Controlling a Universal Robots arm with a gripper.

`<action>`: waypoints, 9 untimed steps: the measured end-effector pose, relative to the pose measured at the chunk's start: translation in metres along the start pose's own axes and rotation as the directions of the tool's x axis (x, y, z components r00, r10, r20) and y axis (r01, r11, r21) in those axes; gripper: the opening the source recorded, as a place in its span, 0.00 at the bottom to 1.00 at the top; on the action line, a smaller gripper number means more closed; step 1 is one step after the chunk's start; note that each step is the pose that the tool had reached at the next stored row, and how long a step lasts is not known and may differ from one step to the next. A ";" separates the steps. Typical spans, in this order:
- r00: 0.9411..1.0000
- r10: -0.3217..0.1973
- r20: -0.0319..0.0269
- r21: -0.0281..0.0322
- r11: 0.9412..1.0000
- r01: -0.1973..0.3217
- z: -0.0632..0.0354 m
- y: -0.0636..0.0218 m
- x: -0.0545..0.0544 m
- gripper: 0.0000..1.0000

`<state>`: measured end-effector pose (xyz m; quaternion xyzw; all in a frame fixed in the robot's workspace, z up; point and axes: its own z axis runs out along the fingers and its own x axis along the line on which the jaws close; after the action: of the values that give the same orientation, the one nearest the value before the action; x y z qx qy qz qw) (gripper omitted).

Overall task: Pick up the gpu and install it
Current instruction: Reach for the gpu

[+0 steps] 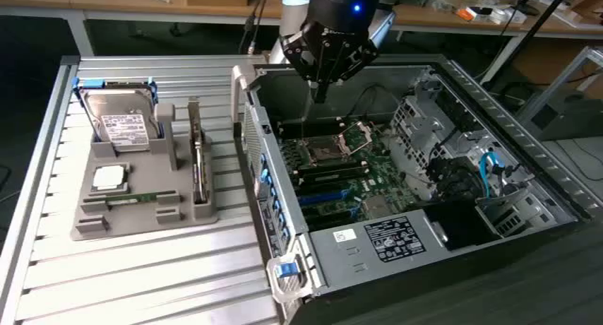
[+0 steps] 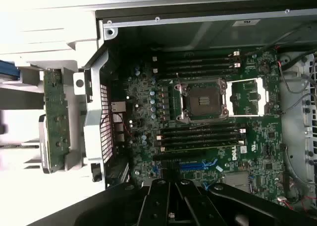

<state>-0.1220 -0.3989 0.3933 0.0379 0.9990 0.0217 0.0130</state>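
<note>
Gpu (image 1: 196,155), a thin flat dark expansion card, stands on its long edge in a slot of the grey moulded holder tray (image 1: 141,222) on the slatted aluminium tabletop (image 1: 123,282). Its long axis runs from far to near in the exterior view, roughly parallel to the side wall of the open black-and-silver computer case (image 1: 282,219). The black tool (image 1: 320,92) hangs over the green motherboard (image 1: 344,176) inside that case, fingers pressed together on nothing, so the card lies toward the exterior view's left of it, beyond the wall and lower.
</note>
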 end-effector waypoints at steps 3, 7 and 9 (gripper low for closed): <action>1.000 0.000 0.000 0.000 1.000 0.000 0.0000 -0.0002 0.002 0.11; 1.000 0.000 0.000 0.000 1.000 0.000 -0.0001 -0.0005 0.006 0.11; 1.000 0.000 0.000 0.000 1.000 0.000 -0.0003 -0.0007 0.008 0.11</action>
<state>-0.1303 -0.3990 0.3934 0.0378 0.9990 0.0217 0.0130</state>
